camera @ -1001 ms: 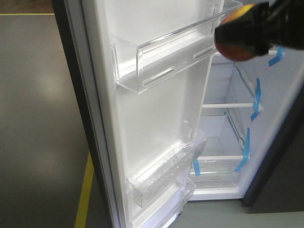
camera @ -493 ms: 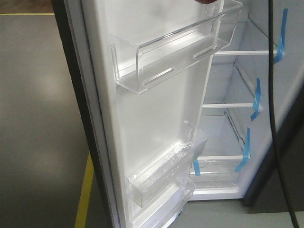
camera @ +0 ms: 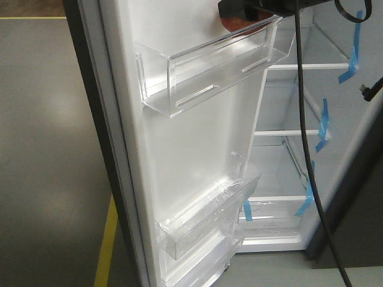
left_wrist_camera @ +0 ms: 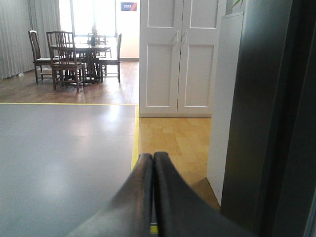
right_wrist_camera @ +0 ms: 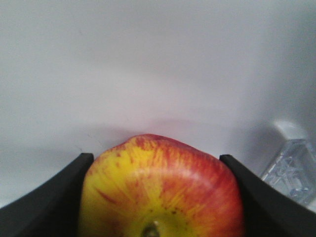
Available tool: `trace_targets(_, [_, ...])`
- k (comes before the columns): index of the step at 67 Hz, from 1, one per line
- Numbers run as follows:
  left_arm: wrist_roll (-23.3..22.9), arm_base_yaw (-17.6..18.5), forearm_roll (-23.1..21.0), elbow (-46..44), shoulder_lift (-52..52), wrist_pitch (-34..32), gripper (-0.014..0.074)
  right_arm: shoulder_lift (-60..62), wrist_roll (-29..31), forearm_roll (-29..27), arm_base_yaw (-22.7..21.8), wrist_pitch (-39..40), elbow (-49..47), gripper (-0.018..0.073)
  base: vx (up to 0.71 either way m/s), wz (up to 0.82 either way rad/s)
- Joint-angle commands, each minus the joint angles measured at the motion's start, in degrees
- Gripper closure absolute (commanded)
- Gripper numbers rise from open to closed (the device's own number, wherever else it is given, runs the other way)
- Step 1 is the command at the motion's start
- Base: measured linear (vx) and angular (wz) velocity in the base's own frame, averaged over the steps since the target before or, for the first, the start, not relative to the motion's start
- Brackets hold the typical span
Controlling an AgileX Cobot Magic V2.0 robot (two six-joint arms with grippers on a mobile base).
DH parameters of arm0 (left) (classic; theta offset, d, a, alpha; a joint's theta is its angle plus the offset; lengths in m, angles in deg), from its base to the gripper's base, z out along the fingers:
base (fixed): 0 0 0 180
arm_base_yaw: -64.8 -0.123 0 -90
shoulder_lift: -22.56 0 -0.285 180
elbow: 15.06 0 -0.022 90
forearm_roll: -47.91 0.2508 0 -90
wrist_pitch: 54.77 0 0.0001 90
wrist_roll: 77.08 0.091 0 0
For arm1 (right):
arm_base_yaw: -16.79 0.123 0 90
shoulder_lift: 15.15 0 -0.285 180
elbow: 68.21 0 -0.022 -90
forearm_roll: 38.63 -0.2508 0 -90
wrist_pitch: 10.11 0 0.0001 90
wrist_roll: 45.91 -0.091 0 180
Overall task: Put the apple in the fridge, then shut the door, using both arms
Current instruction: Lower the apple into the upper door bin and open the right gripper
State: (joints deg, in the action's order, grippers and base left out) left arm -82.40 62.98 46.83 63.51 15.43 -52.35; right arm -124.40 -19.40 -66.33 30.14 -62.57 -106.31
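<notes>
White-lined fridge (camera: pixel 287 101) stands open, my right claw (right_wrist_camera: pixel 155 160) pinching the apple (right_wrist_camera: pixel 163 197) beside the door's (camera: pixel 197 143) bin (camera: pixel 209 72), so releasing it into the bin comes next; left claw (left_wrist_camera: pixel 153 163) pressed together.

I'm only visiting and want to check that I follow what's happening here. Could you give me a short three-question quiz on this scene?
1. True or false: the right gripper is shut on the apple.
2. The left gripper is: A) wide open, B) shut and empty, C) holding a bottle.
3. Fill in: the door stands ____.
Key: 1 true; 2 B; 3 open.
</notes>
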Motion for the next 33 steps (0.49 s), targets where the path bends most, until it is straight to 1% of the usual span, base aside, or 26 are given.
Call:
trace_targets(1, [-0.4,0.0,-0.2,-1.0,0.3,-4.2,0.0603,2.2,0.4,-0.9,-0.1,3.6,-1.9,0.02,0.0,0.0])
trace_targets(7, [-0.4,0.0,-0.2,-1.0,0.3,-4.2,0.0603,2.3,0.1,-0.9,-0.1,3.3,-1.9,0.0088,0.0,0.0])
trace_targets(11, [-0.4,0.0,-0.2,-1.0,0.3,-4.2,0.0603,2.5,-0.2,-0.9,-0.1,3.3,-1.9,0.0029,0.0,0.0])
trace_targets(17, [-0.4,0.0,-0.2,-1.0,0.3,-4.2,0.0603,3.1,-0.2,-0.9,-0.1,3.3,-1.9,-0.0032,0.0,0.0])
trace_targets(21, [-0.4,0.0,-0.2,-1.0,0.3,-4.2,0.0603,3.8,-0.3,-0.9,-0.1,3.2,-1.9,-0.0047,0.0,0.0])
trace_targets(28, [-0.4,0.0,-0.2,-1.0,0.3,-4.2,0.0603,5.3,-1.4,-0.4,-0.1,3.2,-1.9,-0.0037,0.0,0.0])
trace_targets(33, [-0.4,0.0,-0.2,-1.0,0.3,-4.2,0.0603,6.8,-3.4,1.0,-0.1,2.5,-1.9,-0.0024,0.0,0.0])
